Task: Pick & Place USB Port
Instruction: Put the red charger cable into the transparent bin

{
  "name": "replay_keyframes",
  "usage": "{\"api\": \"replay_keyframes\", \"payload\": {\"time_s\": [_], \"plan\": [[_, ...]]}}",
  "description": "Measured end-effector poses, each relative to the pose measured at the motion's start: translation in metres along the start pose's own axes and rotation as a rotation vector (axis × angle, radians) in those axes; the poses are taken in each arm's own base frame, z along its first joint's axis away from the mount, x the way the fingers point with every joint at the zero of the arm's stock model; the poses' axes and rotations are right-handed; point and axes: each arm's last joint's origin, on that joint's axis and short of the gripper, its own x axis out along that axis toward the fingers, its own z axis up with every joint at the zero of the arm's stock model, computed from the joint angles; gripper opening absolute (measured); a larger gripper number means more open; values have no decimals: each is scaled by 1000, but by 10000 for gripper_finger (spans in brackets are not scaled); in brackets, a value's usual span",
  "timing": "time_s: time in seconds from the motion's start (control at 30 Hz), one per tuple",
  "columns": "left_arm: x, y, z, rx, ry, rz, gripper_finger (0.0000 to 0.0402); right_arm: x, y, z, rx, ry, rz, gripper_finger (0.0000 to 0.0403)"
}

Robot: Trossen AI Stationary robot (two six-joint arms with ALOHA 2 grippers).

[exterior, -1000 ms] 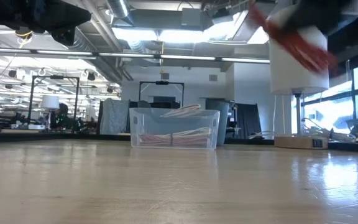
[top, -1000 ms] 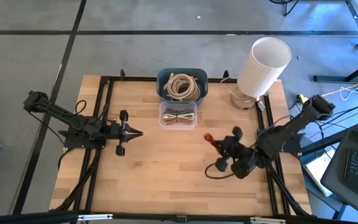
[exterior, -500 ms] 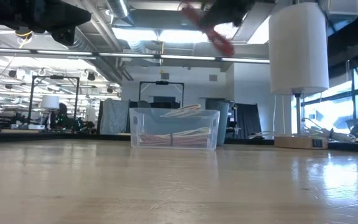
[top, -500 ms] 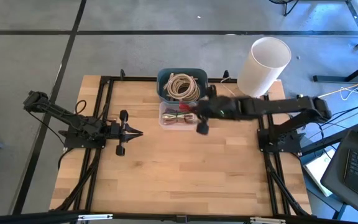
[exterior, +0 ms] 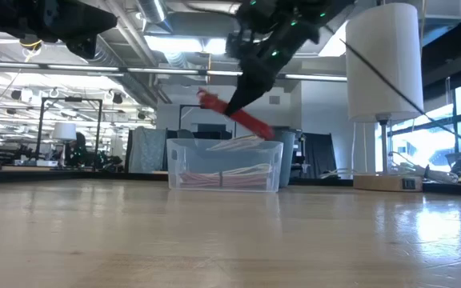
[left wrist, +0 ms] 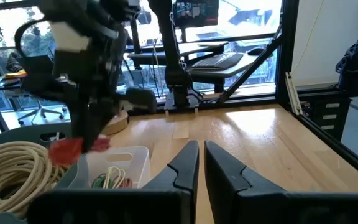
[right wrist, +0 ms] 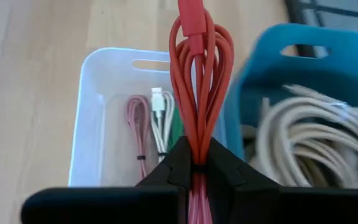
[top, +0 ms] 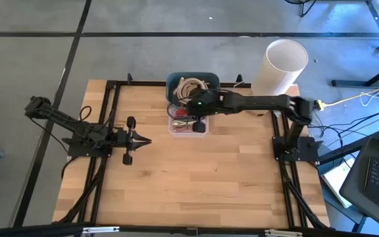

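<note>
Red USB cable (right wrist: 199, 81), coiled into a tight bundle of loops with its plug sticking out at the free end, hangs pinched in my right end effector (right wrist: 196, 163), which is clenched on the gathered loops where they bunch together. In the high view that end effector (top: 196, 113) sits at the far middle of the tabletop (top: 176, 184), above the clear bin (top: 188, 122), with the blue bin (top: 175, 81) of pale coiled cord just beyond it. From the low view the red bundle (exterior: 232, 115) slants in the air above the clear bin's rim (exterior: 224, 144), not yet inside. Through the right wrist camera I see the clear bin (right wrist: 89, 112) already holding a pink cable, a white one and a green one. I judge this cable light and floppy: the loops will sag and spring apart once released, and the smooth jacket could slide through a loose pinch, so the bunched waist of the coil is the sensible hold. The hanging plug end may catch on the bin wall if I lower carelessly. My left end effector (top: 139, 139) waits on the left side of the tabletop, clenched on nothing.
</note>
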Motion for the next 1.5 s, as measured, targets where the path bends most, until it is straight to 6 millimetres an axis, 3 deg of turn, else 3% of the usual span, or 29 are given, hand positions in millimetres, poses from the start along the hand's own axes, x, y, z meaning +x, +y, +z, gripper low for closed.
{"api": "replay_keyframes", "payload": {"time_s": [0.17, 0.33, 0.73, 1.03, 1.33, 1.5], "plan": [[0, 0, 0, 0, -1, 0, 17, 30, 1, 3, -28, 103, 47, 22], [0, 0, 0, 0, 0, 0, 17, 44, 2, 3, 10, 194, 73, 22], [0, 0, 0, 0, 0, 0, 17, 35, 28, 18, 66, 193, 108, 22], [0, 0, 0, 0, 0, 0, 17, 35, 27, 19, 124, 188, 100, 22], [0, 0, 0, 0, 0, -1, 17, 79, 37, -2, 119, 287, 135, 22], [0, 0, 0, 0, -1, 0, 17, 91, 35, -10, 121, 316, 131, 22]]}}
